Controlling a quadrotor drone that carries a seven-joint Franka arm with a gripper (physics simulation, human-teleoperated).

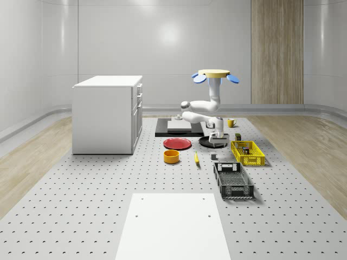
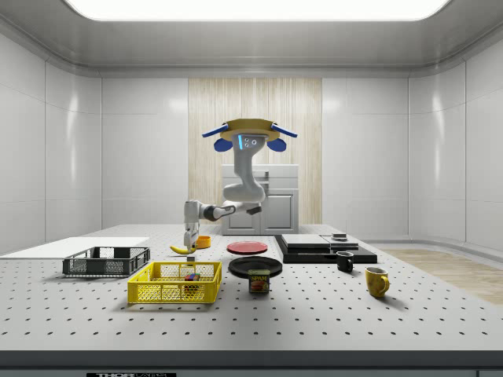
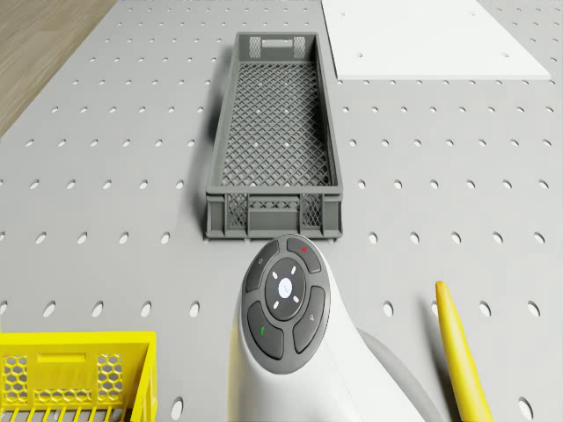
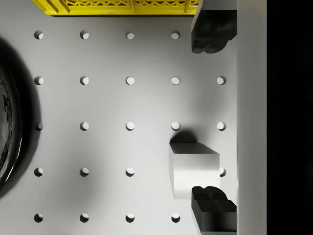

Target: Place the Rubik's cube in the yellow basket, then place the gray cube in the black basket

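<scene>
The gray cube (image 4: 194, 169) lies on the perforated table, close under my gripper (image 4: 211, 120). The gripper is open, and the cube sits near one fingertip (image 4: 213, 208) rather than centred between the two. In the whole-scene view the drone (image 1: 216, 75) hovers over the table behind the yellow basket (image 1: 248, 153), with the arm bent down so the gripper (image 1: 217, 138) hangs just above the gray cube (image 1: 213, 157). The Rubik's cube (image 2: 190, 274) rests inside the yellow basket (image 2: 174, 283). The black basket (image 1: 233, 180) stands nearer the front, beside the yellow one.
A black plate (image 1: 210, 142), a red plate (image 1: 177, 143), an orange bowl (image 1: 171, 156) and a banana (image 1: 196, 157) lie around the gripper. A white cabinet (image 1: 108, 114) stands at the whole-scene view's left. A can (image 2: 258, 280) and two mugs (image 2: 376, 281) are also on the table.
</scene>
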